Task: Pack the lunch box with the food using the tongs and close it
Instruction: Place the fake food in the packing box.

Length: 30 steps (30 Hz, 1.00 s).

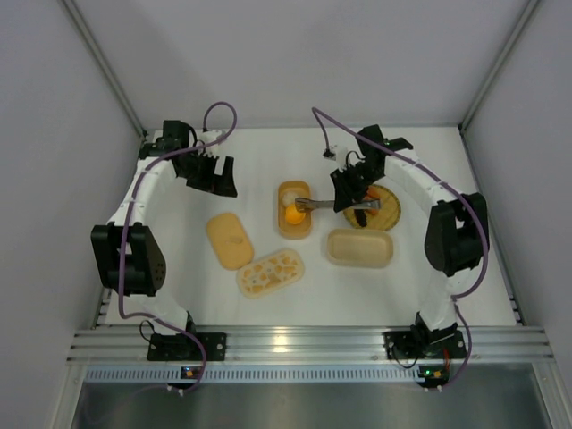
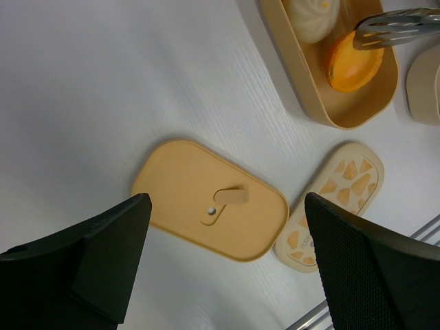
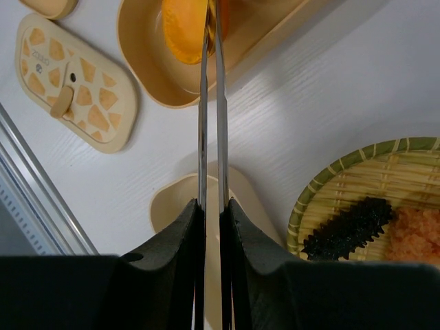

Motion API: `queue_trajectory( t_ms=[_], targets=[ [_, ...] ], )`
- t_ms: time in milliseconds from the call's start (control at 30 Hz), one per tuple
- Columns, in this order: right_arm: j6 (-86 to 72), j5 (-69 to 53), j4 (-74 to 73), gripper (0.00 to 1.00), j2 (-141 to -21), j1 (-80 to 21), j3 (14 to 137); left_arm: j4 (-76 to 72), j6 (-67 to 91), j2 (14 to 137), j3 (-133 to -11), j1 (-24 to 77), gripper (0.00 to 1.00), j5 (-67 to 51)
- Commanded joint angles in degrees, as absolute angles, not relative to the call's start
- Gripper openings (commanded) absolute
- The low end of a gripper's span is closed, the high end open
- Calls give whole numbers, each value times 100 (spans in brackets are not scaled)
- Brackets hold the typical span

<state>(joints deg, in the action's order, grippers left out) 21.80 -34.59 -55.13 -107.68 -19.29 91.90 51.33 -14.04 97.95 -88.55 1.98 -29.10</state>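
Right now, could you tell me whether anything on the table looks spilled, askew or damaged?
Nothing stands out. The yellow-orange ball and whitish ball sit inside the tan oblong lunch box, the spiky black piece lies on the round woven plate, and no food is spilled.

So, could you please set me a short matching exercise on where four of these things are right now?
Things: 1 whitish ball; 2 dark piece; 3 tongs; 4 patterned lid.
Places: a on the woven plate; b in the right tool; c in the orange box; d flat on the table.
Pairs: 1-c, 2-a, 3-b, 4-d.
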Motion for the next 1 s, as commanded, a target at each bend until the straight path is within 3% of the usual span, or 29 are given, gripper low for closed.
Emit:
queue_trajectory(
  t_ms=[0,167,400,667,967],
  targets=[
    [2188,-3437,-5124,9,-10845,-2100,9492,4983,-1380,9536,-8833,185,98,-2971],
    [2188,-3419,-5071,14,-10942,-2197,9510,5036,-1459,9545,-8789,185,98,-2988],
    [2074,-3463,-5045,39,-10899,-2285,9615,5054,-1529,9554,-8789,176,98,-2988],
    [1899,-3446,-5089,40,-10477,-2145,9703,4983,-1591,9606,-8833,176,98,-3076],
    [2118,-3331,-5589,44,-9651,-890,9642,4913,-1793,9650,-8824,176,98,-3103]
  ],
)
